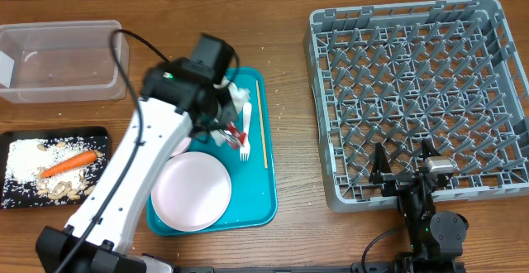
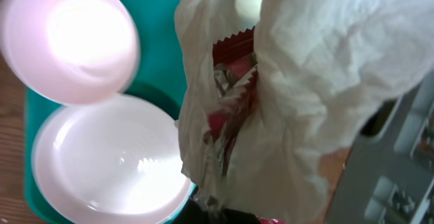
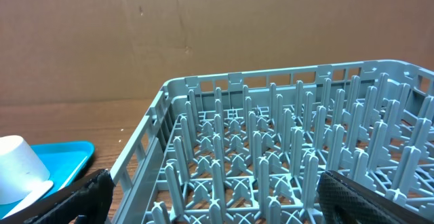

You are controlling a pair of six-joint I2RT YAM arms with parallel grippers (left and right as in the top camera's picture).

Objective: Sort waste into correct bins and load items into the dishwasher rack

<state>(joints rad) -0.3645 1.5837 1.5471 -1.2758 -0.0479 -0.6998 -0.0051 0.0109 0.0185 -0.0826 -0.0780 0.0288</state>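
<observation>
White napkin point(image 2: 305, 61) around a red wrapper point(image 2: 234, 81) fills the left wrist view. Overhead places the left pincer point(image 1: 226, 117) above the teal tray point(image 1: 261, 198), closed on the napkin. The right pincer point(image 3: 213, 187) is spread, with the rack point(image 3: 271, 129) just ahead.

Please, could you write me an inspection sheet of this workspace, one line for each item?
Surface: wooden table.
Job's things: dish rack is empty; teal tray holds a pink plate, fork and chopstick; a napkin around a red wrapper is held above the tray; clear bin looks empty; black tray holds rice and a carrot.
Clutter: nothing seen.
Grippers: left gripper holds the napkin; right gripper is open at the rack's near edge.
Cables: black cable loops from the left arm, beside the clear bin.
Surroundings: cardboard wall behind the rack.
</observation>
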